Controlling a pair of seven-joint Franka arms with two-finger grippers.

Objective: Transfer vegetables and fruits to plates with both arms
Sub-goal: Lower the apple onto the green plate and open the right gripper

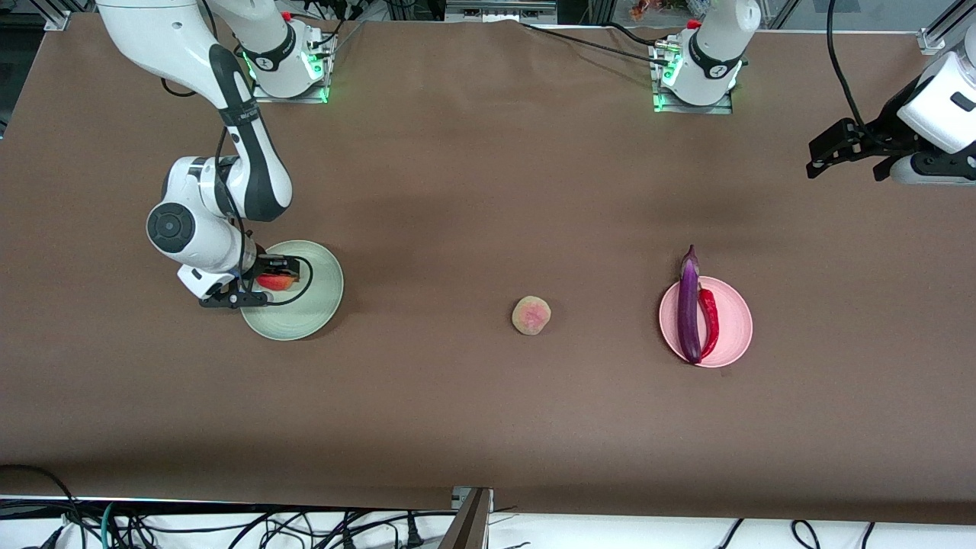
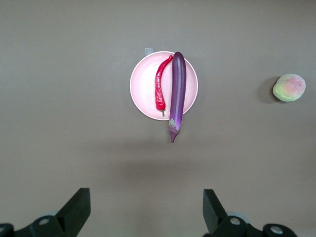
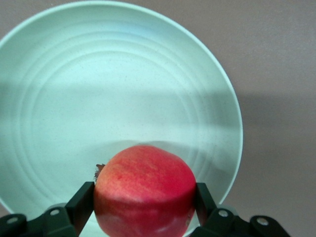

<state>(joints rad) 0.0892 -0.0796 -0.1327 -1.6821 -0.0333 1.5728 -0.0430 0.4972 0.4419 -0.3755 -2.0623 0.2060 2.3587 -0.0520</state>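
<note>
My right gripper (image 1: 273, 282) is shut on the red pomegranate (image 1: 276, 281), low over the pale green plate (image 1: 309, 309) at the right arm's end of the table. In the right wrist view the black fingers (image 3: 83, 200) press both sides of the pomegranate (image 3: 144, 190) above the green plate (image 3: 118, 79). The purple eggplant (image 1: 689, 309) and the red chili (image 1: 711, 320) lie side by side on the pink plate (image 1: 736, 324). The peach (image 1: 531, 315) lies on the table between the plates. My left gripper (image 1: 846, 169) is open and empty, raised over the left arm's end of the table.
The left wrist view shows the pink plate (image 2: 143, 84) with the chili (image 2: 160, 89) and eggplant (image 2: 177, 89), whose stem end overhangs the rim, and the peach (image 2: 289, 88) off to one side. Brown table cover (image 1: 488, 419) all round; cables along the front edge.
</note>
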